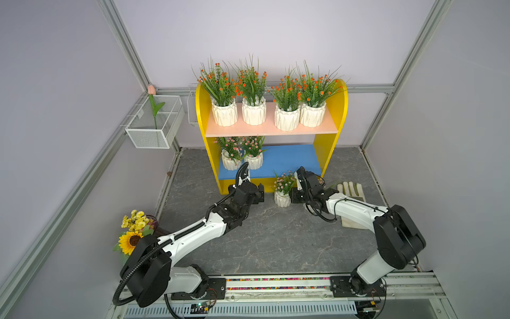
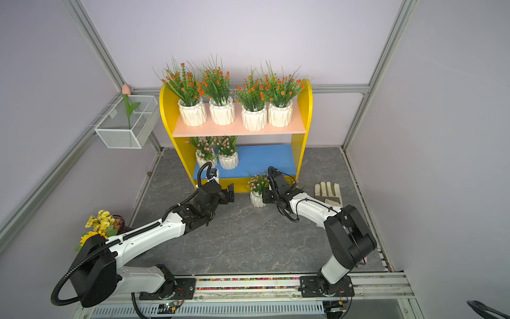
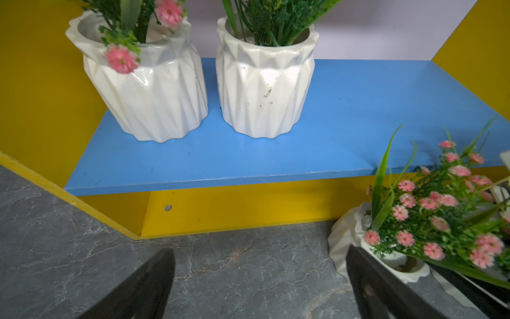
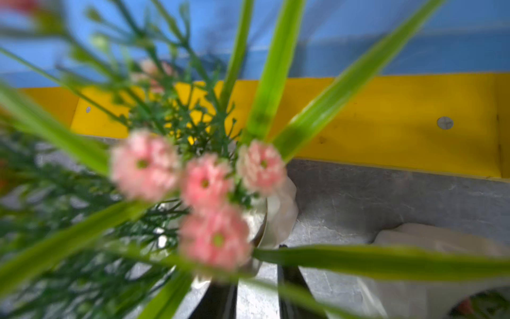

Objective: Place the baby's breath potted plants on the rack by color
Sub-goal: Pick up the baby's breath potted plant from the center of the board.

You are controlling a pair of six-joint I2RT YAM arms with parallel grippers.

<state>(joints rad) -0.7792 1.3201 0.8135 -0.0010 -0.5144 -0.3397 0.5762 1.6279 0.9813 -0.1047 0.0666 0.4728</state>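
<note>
1. The rack point(image 1: 202, 116) stands upright at the far middle of the grey marbled floor point(image 1: 276, 237), against the back wall.
2. On its salmon upper board point(image 1: 270, 129), four orange-flowered pots point(image 1: 224, 113) point(image 1: 254, 111) point(image 1: 287, 118) point(image 1: 312, 115) stand upright in a row. The two on the right are just beside each other.
3. On the blue lower board point(image 1: 289, 158), two pink-flowered pots point(image 1: 228, 163) point(image 1: 254, 162) stand upright side by side at the left end.
4. A third pink-flowered pot point(image 1: 282, 199) sits on the floor just in front of the rack's near edge, right of its middle. It looks about upright in both top views.
5. The right gripper point(image 1: 292, 196) is at that pot's right side, up against its rim. In the right wrist view blurred blossoms fill most of the frame. Its two dark fingers point(image 4: 218, 303) stand close together by the rim, but I cannot tell whether they clamp it.
6. The left gripper point(image 1: 259, 194) hangs well above the floor before the rack's left half, left of the floor pot and apart from it. Its fingers point(image 3: 149, 284) are spread as wide as they go and hold nothing.
7. A pale work glove point(image 1: 353, 190) lies flat on the floor right of the right gripper, partly under that arm.
8. A white wire basket point(image 1: 149, 138) on the left wall holds a tulip stem point(image 1: 155, 110). A sunflower bouquet point(image 1: 132, 234) stands at the near left.
</note>
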